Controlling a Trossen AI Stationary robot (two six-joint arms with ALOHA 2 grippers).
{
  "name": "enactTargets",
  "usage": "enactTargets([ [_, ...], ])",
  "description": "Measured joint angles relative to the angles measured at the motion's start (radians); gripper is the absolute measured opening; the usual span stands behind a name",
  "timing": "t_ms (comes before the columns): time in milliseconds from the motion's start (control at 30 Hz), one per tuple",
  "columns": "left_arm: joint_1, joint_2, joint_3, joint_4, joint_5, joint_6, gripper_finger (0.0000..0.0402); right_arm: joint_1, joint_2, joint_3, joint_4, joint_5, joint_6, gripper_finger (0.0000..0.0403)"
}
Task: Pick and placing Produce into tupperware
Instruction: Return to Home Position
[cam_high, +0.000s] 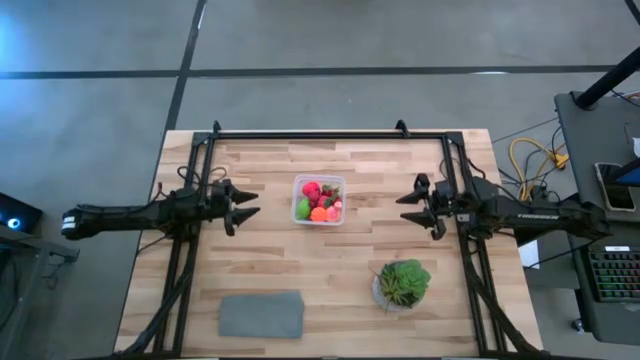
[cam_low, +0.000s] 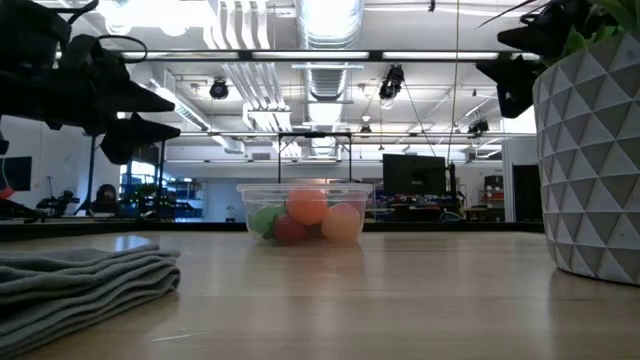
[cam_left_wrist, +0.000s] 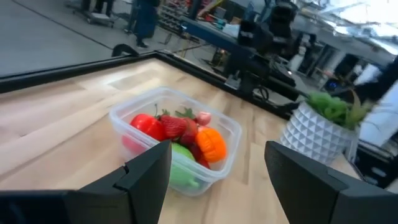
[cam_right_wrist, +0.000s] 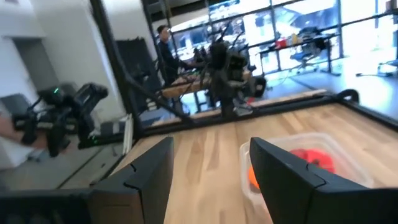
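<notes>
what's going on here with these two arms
Nothing is being held right now. The left pincer and right pincer hover open and empty on either side of the tupperware, both pointing at it. The produce lies inside the tupperware, mid-table. A plant and a grey mat sit apart from it, nearer the table's other edge.

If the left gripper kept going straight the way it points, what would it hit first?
Probably the tupperware of produce, straight ahead of the left gripper; but it hangs above the table, so it might pass over.
</notes>
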Motion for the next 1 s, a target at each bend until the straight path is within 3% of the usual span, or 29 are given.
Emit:
enactTargets([
  [367,0.0,-0.004,0.002,0.027,-0.004,-0.067,0.0245,-0.001,-0.076,-0.037,-0.013,-0.132,0.042,0.0203],
  [533,0.0,-0.002,0.002,0.025,0.002,-0.052,0.0245,-0.002,-0.167,-0.045,-0.128,-0.158,0.096,0.0203],
  [767,0.0,-0.008,0.002,0.024,0.002,-0.048,0.0245,-0.003,-0.285,-0.049,-0.204,-0.104,0.087,0.0203],
  [1000,0.0,-0.015,0.002,0.025,0.002,-0.045,0.0245,0.004,-0.327,-0.075,-0.236,0.09,0.102,0.0203],
])
